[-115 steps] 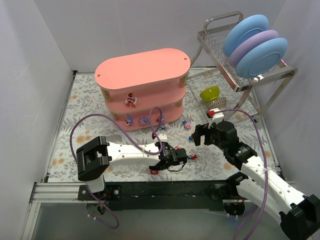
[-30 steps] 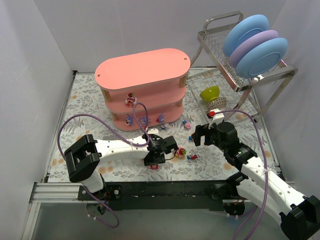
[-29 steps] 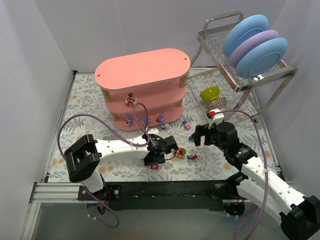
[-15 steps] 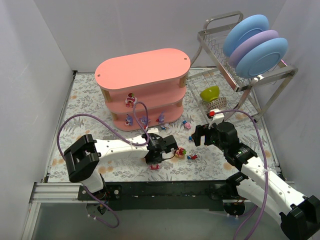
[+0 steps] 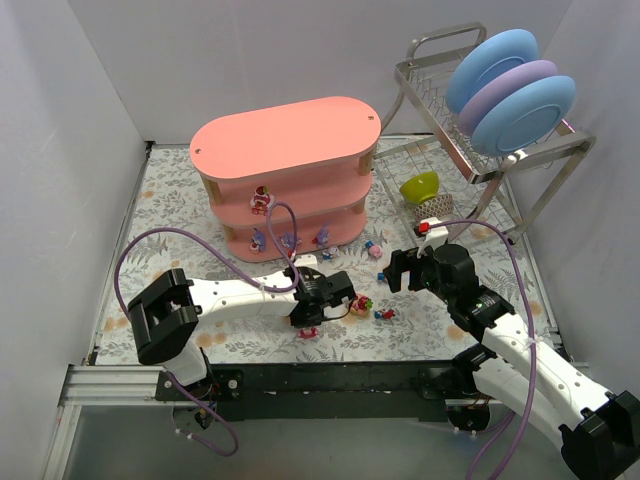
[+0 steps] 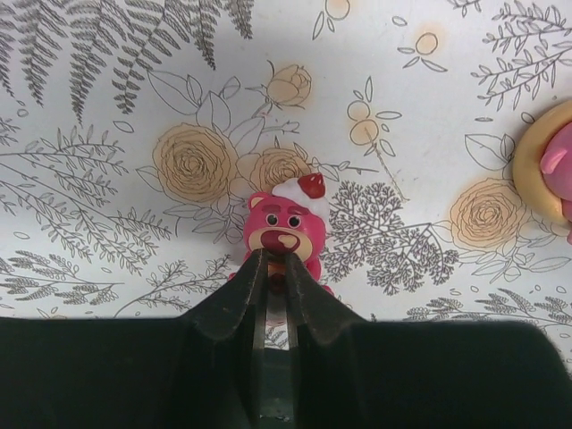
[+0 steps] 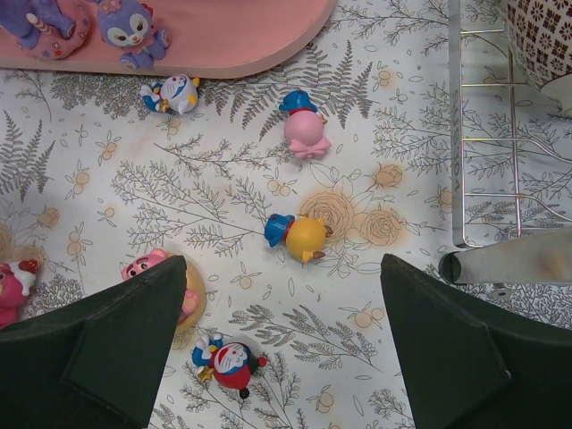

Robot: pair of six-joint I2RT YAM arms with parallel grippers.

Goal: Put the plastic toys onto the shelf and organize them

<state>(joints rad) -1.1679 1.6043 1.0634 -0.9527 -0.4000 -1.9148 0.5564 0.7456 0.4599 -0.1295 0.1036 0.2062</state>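
Overhead view of my two-arm rig on a floral-print counter (image 5: 160, 210).

My left end effector (image 5: 310, 322) is down at the counter near 6 o'clock. Its two black fingers (image 6: 237, 304) are pinched almost together on the lower body of a glossy pink bear figurine with a white cap (image 6: 284, 229). The bear lies on the counter with its head pointing away from the fingers. Just beside the bear, at its 3 o'clock, sits a pink figurine on a yellow disc (image 5: 361, 304), and past that a small red-and-blue figurine (image 5: 384, 314).

My right end effector (image 7: 281, 268) hangs over the counter at about 4 o'clock, fingers spread wide and holding nothing. Its wrist camera looks down on a yellow figurine with a blue hat (image 7: 299, 237). At 12 o'clock from that lies a pink figurine with a blue hat (image 7: 302, 125). At 10 o'clock a blue-and-white figurine (image 7: 174, 92) lies just beside the shelf's bottom board.

The salmon-pink three-tier shelf with oval boards (image 5: 285, 140) stands at 11 o'clock on the counter. A red-and-white figurine (image 5: 262, 200) stands on its middle tier, and a row of small purple figurines (image 5: 288, 241) is on the bottom tier.

At 2 o'clock a metal wire dish rack (image 5: 438, 100) holds blue and purple plates (image 5: 520, 110), with a green bowl (image 5: 421, 186) beneath them.
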